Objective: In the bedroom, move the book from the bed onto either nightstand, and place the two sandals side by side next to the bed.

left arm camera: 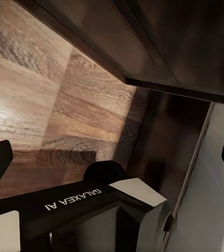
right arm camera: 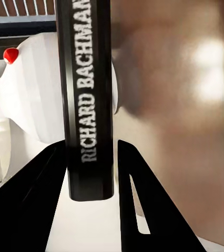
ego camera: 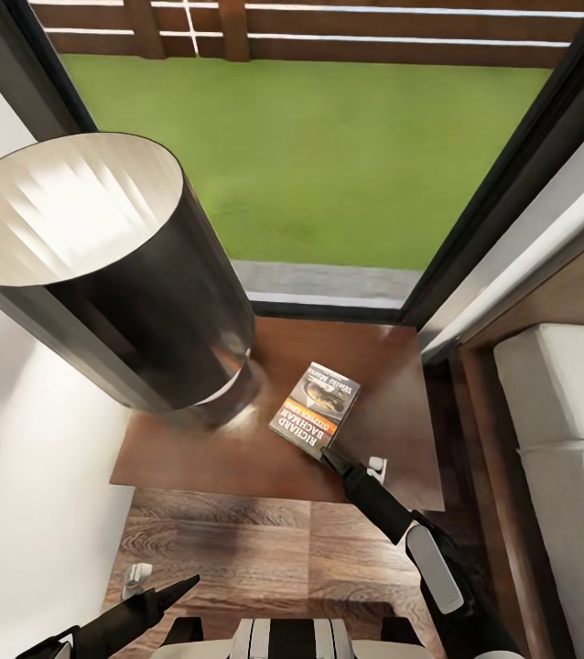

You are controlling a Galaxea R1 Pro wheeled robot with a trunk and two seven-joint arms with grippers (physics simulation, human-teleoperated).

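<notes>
A: Item: book (ego camera: 315, 409). Where was it recorded?

B: Just above the nightstand (ego camera: 393, 430), beside the lamp (ego camera: 100, 275), its near corner clamped between the right gripper's (ego camera: 330, 458) jaws.

A: Handling advised?

B: Release only once laid flat. Left gripper (ego camera: 159, 595): jaws wide open.

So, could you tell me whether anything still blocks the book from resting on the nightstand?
Nothing visible does: the book is still held just above the nightstand top beside the lamp, the right gripper at its edge.

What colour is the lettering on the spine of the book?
White on a black spine of the book, clearest in the right wrist view.
</notes>
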